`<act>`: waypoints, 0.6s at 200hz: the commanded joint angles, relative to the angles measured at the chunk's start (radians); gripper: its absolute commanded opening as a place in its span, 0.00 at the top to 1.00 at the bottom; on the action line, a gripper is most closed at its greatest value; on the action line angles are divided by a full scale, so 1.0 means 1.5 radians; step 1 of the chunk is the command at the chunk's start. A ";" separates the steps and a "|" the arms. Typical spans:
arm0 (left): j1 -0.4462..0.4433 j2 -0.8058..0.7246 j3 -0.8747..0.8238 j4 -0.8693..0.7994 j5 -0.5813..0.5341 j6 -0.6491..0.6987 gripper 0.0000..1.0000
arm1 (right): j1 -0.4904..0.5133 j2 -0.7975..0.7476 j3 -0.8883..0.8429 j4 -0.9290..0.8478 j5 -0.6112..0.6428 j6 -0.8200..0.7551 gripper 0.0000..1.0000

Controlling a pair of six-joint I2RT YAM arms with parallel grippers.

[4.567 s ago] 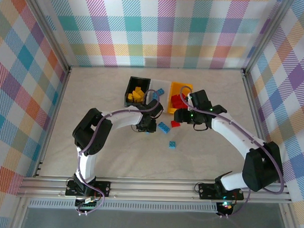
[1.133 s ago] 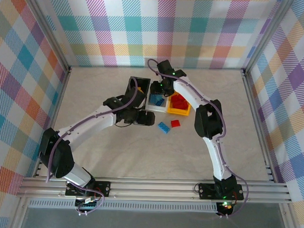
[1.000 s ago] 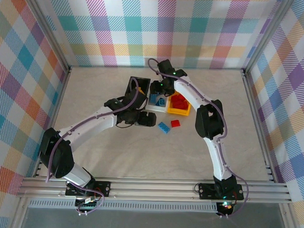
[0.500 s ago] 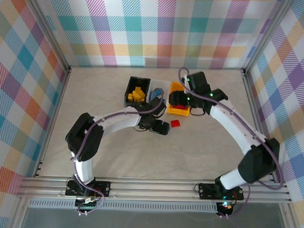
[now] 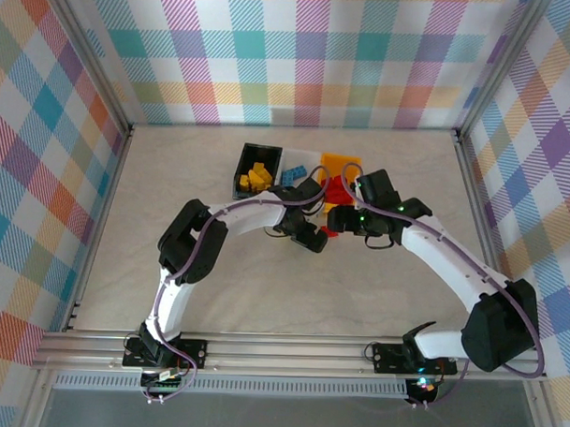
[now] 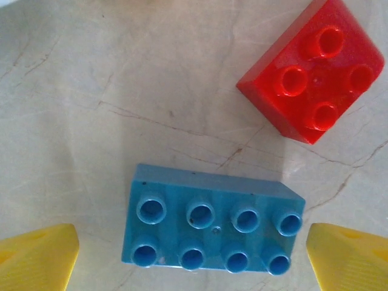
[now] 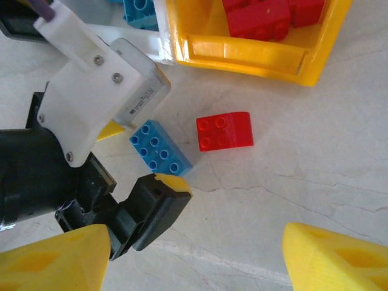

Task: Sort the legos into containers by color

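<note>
Presently: blue brick (image 6: 212, 227), eight studs up, flat on the table (image 5: 218, 267), outside all bins. Left claw (image 5: 309, 235) poised over it, jaws spread wide, one yellow fingertip (image 6: 37, 257) off each short end of the brick; a sliver of table shows at either end, so no grip is evident. Red brick (image 7: 224, 130), four studs and one rounded side, loose on the table just beside the blue brick, apart from it, and near the front wall of the yellow bin (image 7: 242, 54). Yellow bin: several red bricks (image 7: 267, 15) inside. White bin (image 7: 162, 36), adjoining the yellow bin: blue bricks (image 7: 142, 12) inside. Black bin (image 5: 245, 161), at the left end of the row in the top view: yellow bricks (image 5: 256, 178) inside. Right claw (image 7: 194, 260) over bare table on the near side of the two loose bricks, jaws wide, nothing between them; its wrist view takes in the left claw's white and black body at left, both loose bricks, and the fronts of the yellow and white bins. Top view: both arms reach in from the near edge and meet just in front of the bin row, left claw to the left of right claw, close together. Backdrop: pastel plaid walls (image 5: 319, 55) on three sides, metal rail (image 5: 290, 350) along the near edge.
</note>
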 commanded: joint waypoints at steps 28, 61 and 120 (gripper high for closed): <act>0.014 0.023 0.044 -0.026 0.046 0.062 0.04 | -0.006 -0.024 -0.016 0.014 0.010 0.015 0.23; 0.014 0.040 0.062 -0.036 0.060 0.069 0.04 | -0.012 -0.032 -0.023 0.010 0.013 0.017 0.23; 0.006 0.045 0.040 -0.024 0.038 0.059 0.18 | -0.021 -0.040 -0.036 0.022 0.014 0.024 0.23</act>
